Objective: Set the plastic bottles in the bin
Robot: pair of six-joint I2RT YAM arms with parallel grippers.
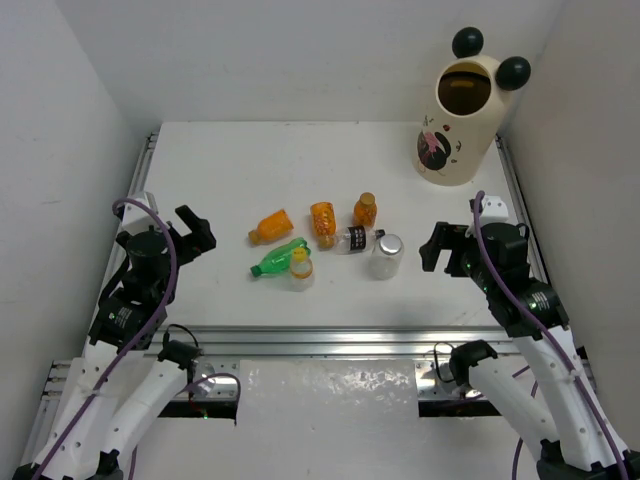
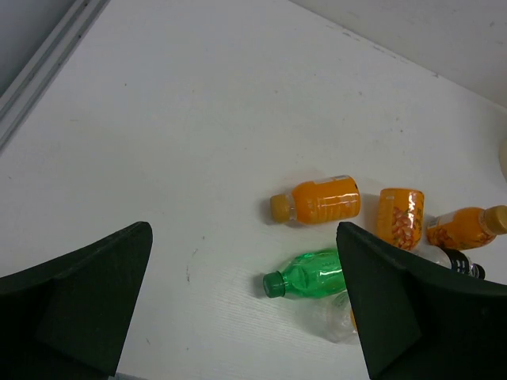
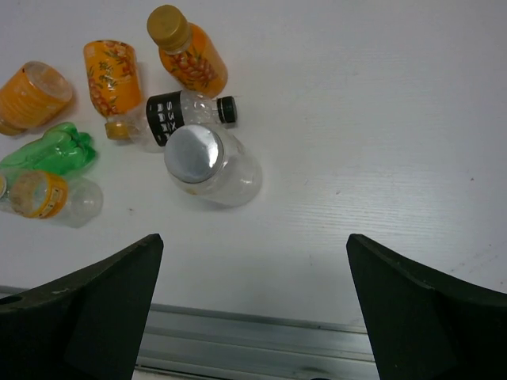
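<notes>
Several small bottles lie clustered mid-table: an orange one on its side (image 1: 271, 226), a patterned orange one (image 1: 322, 222), an orange one with a gold cap (image 1: 365, 209), a clear black-labelled one (image 1: 355, 239), a clear silver-capped one (image 1: 387, 254), a green one (image 1: 278, 259) and a yellow-capped one (image 1: 300, 266). The cream bin (image 1: 460, 125) with black ball ears stands at the far right. My left gripper (image 1: 195, 232) is open and empty left of the cluster, facing the green bottle (image 2: 317, 275). My right gripper (image 1: 437, 247) is open and empty right of the silver-capped bottle (image 3: 207, 162).
An aluminium rail (image 1: 330, 340) runs along the table's near edge and also shows in the right wrist view (image 3: 261, 340). Side rails and white walls bound the table on the left (image 2: 40, 71), right and back.
</notes>
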